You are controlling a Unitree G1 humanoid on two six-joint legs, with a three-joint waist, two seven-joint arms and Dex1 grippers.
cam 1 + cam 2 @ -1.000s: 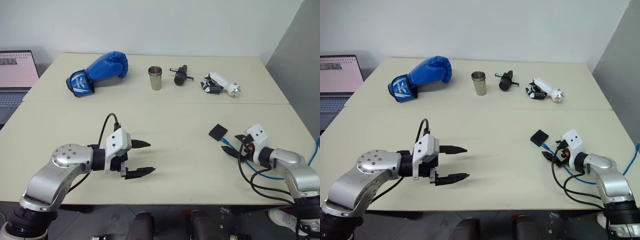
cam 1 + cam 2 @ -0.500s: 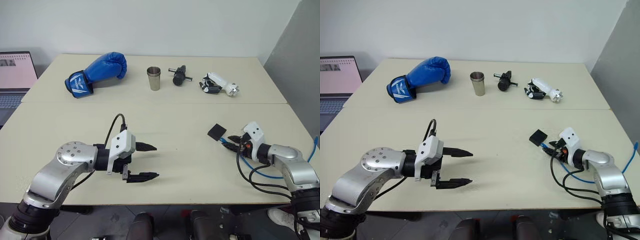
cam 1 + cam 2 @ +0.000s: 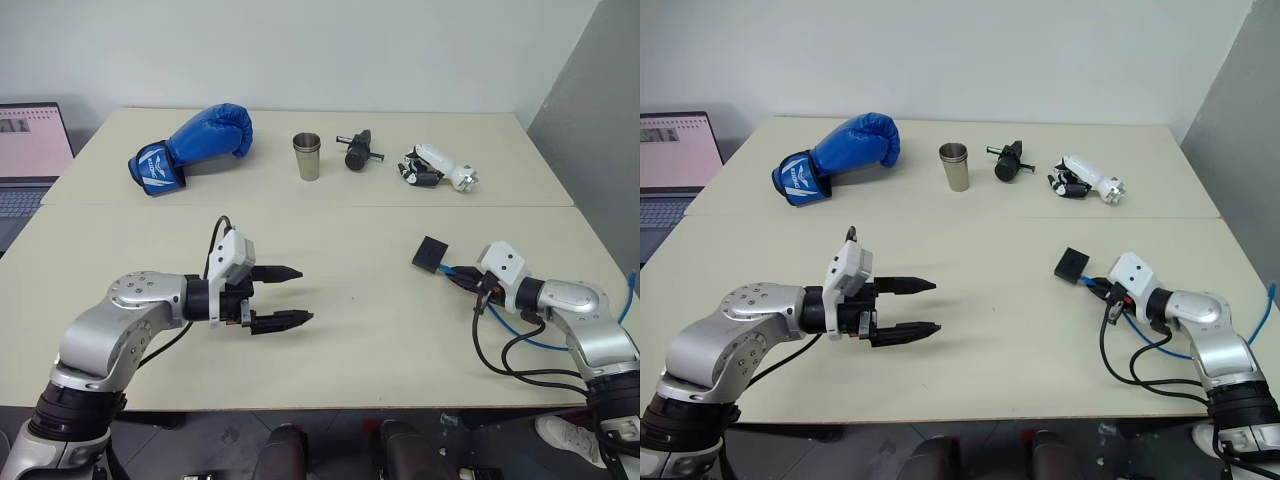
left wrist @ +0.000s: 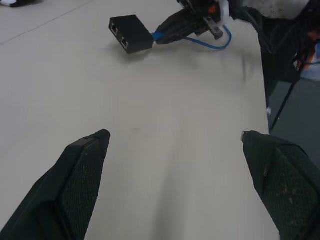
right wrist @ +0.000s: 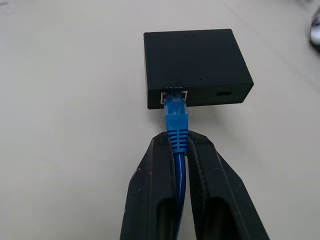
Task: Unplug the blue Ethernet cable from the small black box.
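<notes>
Two end effectors are over the desk [image 3: 330, 250], and only the right end effector [image 5: 177, 150] is at the work: its fingers are pinched onto the blue Ethernet cable [image 5: 176, 131] at the ribbed boot of the plug. The plug sits in a port on the side of the small black box [image 5: 195, 60], which is held tilted just off the desk directly ahead of those fingertips. Cable, plug and port run in one straight line with the fingers, so the pull, as I judge it, should go straight back along that line, away from the box.

Nothing pins the box down, so it may come along with the cable unless the latch lets go.

Well apart on the other side, the left end effector [image 3: 290, 297] hovers above bare desk with its fingers spread wide, empty, pointing across toward the box. It is plainly the arm farther from the box.

One container stands at the far edge, a metal cup [image 3: 308, 156]; what it holds cannot be made out.
</notes>
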